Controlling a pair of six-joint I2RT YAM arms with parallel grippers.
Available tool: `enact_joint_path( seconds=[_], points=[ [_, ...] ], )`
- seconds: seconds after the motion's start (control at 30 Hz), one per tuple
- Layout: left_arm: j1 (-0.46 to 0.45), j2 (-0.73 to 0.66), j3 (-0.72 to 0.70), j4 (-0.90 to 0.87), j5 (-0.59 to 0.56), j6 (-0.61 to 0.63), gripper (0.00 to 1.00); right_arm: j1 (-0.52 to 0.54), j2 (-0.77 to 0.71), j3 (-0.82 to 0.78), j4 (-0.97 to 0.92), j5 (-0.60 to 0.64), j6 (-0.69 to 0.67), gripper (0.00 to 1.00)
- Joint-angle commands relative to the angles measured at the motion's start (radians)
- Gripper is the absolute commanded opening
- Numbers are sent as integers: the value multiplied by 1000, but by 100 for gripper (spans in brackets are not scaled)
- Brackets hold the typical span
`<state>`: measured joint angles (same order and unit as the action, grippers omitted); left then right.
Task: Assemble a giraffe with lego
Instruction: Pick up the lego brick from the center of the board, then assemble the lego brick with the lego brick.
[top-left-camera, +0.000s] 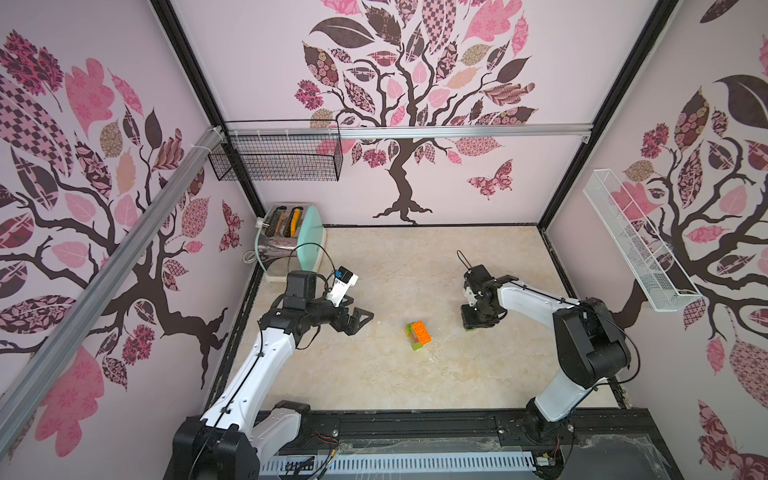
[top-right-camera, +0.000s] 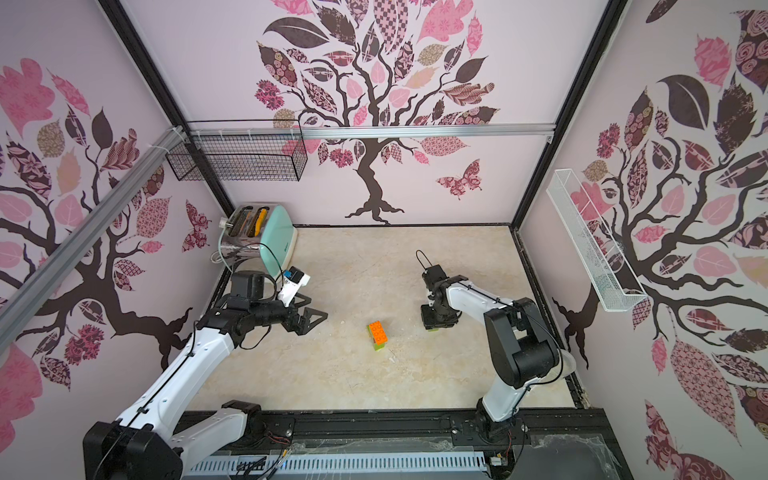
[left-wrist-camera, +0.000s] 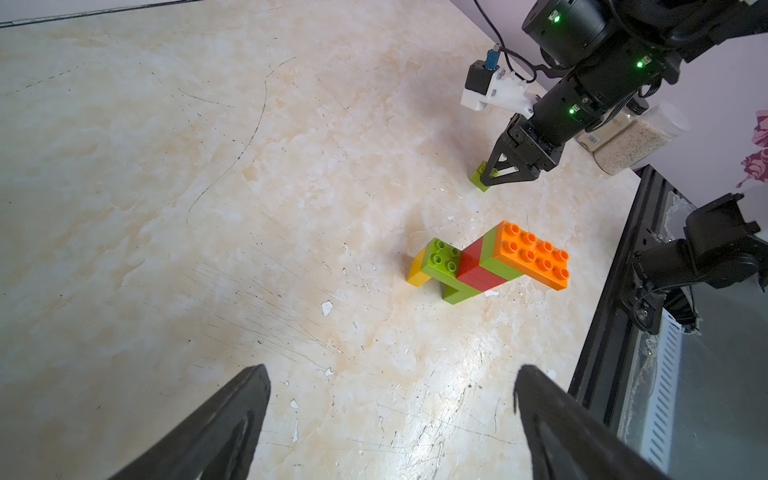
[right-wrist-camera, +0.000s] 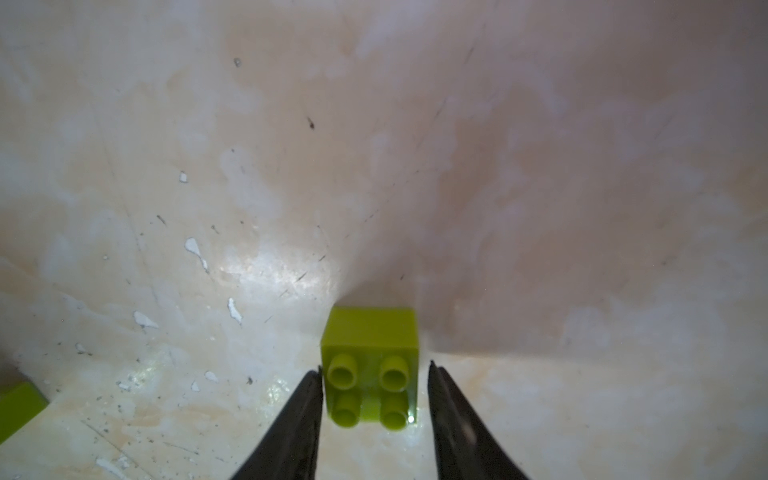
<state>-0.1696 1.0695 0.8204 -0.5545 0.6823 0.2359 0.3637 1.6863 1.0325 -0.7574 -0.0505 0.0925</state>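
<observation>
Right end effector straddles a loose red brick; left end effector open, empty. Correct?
Not red: the right wrist view shows the brick the right end effector straddles is lime green. The left end effector is open and empty.

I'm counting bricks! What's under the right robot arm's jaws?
One lime green brick, studs up, sits on the table between the jaws of the right gripper. In a top view the gripper hides all but its green edge.
</observation>
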Motion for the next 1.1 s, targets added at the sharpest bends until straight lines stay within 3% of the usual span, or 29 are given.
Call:
enact_joint_path(
  seconds=[0.0, 0.27, 0.53, 0.83, 1.07],
  points=[
    [7, -14, -11, 17, 13, 9, 98, 13, 30, 34, -8, 16, 7, 46],
    [8, -16, -13, 17, 14, 9, 98, 24, 51, 48, -19, 33, 9, 37],
    [7, -16, -14, 16, 14, 11, 98, 40, 19, 106, -114, 41, 11, 22],
    [8, -23, -24, 11, 17, 46, 98, 238, -94, 448, -522, 36, 134, 17],
    [8, -34, -23, -2, 13, 63, 98, 407, -9, 695, -719, 69, 268, 17]
  ],
)
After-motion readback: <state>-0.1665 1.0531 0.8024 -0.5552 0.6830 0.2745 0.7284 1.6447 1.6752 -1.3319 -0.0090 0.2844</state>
